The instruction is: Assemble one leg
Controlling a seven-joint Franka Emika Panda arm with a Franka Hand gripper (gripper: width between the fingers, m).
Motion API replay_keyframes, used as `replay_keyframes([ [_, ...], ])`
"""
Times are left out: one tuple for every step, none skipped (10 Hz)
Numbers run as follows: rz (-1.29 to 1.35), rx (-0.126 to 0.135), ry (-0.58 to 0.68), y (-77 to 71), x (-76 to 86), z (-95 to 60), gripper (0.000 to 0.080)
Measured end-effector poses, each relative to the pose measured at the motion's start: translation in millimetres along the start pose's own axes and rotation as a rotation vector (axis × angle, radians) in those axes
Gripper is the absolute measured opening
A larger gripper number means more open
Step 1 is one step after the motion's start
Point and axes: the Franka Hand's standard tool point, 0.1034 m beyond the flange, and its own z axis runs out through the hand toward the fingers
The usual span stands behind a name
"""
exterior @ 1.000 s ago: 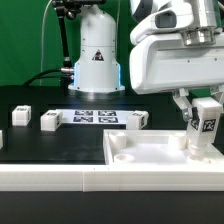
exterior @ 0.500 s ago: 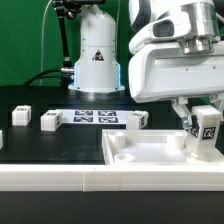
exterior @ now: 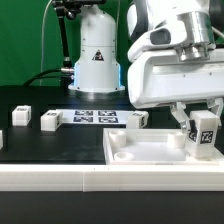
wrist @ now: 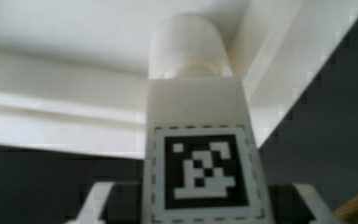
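Observation:
My gripper (exterior: 200, 124) is shut on a white leg (exterior: 205, 133) with a black-and-white tag on its side. I hold the leg upright over the right part of the large white tabletop piece (exterior: 150, 152), near its right edge. In the wrist view the leg (wrist: 201, 130) runs away from the camera between my fingers (wrist: 105, 200), its rounded tip close to the tabletop's raised rim (wrist: 282, 70). Whether the tip touches the tabletop is hidden.
Four more white legs lie on the black table: one (exterior: 21, 115) at the exterior view's left, two (exterior: 50, 121) beside it, one (exterior: 138, 119) behind the tabletop. The marker board (exterior: 96, 117) lies between them. The robot base (exterior: 97, 55) stands behind.
My gripper with the leg has moved down, bringing the leg lower over the tabletop piece.

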Motion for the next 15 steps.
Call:
replay_keyframes([
  [0.000,0.000,0.000,0.0,0.0,0.1,0.0294],
  [0.000,0.000,0.000,-0.1,0.0,0.1,0.0369],
  [0.000,0.000,0.000,-0.1,0.0,0.1,0.0530],
  [0.000,0.000,0.000,-0.1,0.0,0.1,0.0530],
  [0.000,0.000,0.000,-0.1,0.0,0.1,0.0623],
  [0.000,0.000,0.000,-0.1,0.0,0.1,0.0645],
  [0.000,0.000,0.000,-0.1,0.0,0.1,0.0645],
  [0.000,0.000,0.000,-0.1,0.0,0.1,0.0648],
  [0.000,0.000,0.000,-0.1,0.0,0.1,0.0648],
  [-0.001,0.000,0.000,-0.1,0.6,-0.7,0.0649],
  [-0.007,0.000,-0.009,-0.4,4.2,-7.8,0.0649],
  [-0.014,-0.001,-0.013,0.1,9.5,-18.4,0.0649],
  [-0.018,-0.002,-0.013,-0.5,13.7,-25.1,0.0649],
  [-0.019,0.003,-0.043,-1.8,9.5,-22.2,0.0649],
  [-0.019,0.003,-0.043,-1.8,10.1,-22.2,0.0649],
])
